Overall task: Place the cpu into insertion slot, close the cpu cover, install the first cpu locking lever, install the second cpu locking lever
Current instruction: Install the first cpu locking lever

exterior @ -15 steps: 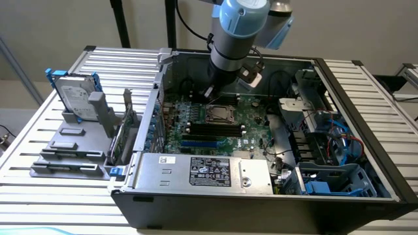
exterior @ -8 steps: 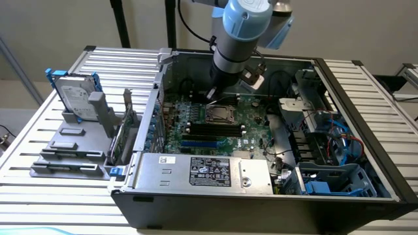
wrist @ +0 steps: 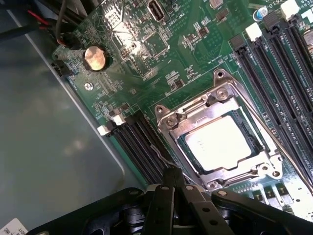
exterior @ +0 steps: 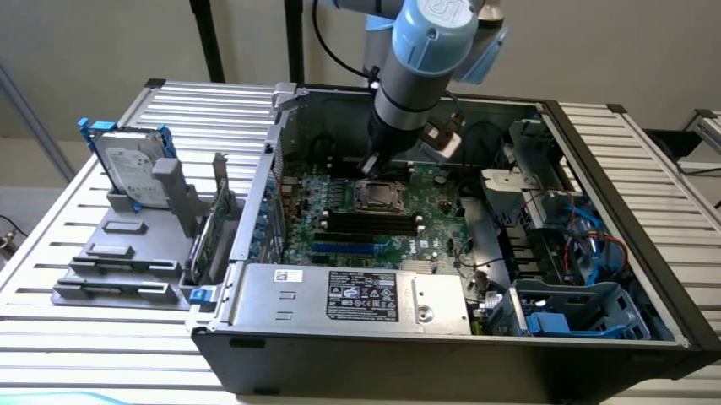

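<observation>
Slatted metal table (exterior: 90,337), open computer case (exterior: 631,354) — cpu (wrist: 217,143) under cpu cover (wrist: 188,115)

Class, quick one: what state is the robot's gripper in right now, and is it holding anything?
Gripper: shut, holding nothing; it sits by the insertion slot, where the cpu lies under the cpu cover.
</observation>
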You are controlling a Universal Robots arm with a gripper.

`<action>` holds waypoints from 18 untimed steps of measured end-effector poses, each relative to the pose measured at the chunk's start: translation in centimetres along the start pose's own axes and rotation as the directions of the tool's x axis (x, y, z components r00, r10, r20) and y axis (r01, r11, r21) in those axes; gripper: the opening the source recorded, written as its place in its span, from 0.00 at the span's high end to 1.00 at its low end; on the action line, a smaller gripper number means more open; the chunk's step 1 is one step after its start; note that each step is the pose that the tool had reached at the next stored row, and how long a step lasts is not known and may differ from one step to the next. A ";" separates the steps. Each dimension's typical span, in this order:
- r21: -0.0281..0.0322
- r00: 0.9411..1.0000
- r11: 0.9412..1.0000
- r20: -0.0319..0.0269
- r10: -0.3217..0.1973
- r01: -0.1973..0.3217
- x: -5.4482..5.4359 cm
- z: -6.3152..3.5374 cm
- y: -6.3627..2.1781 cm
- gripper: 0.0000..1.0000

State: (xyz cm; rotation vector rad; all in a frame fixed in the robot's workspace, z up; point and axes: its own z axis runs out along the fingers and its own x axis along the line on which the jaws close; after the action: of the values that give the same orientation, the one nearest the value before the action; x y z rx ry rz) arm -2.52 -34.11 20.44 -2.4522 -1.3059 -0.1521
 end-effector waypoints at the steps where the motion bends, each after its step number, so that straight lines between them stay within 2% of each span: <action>1: 0.000 1.000 1.000 0.000 0.000 0.000 0.0 0.06 0.08 0.89; 7: 0.000 1.000 1.000 0.000 0.000 0.000 0.1 0.41 0.47 0.89; 18: 0.000 1.000 1.000 0.000 0.000 0.000 0.1 0.50 0.42 0.89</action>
State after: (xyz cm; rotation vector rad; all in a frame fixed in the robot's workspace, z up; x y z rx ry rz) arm -2.17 -34.08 19.89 -2.4521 -1.3059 -0.1523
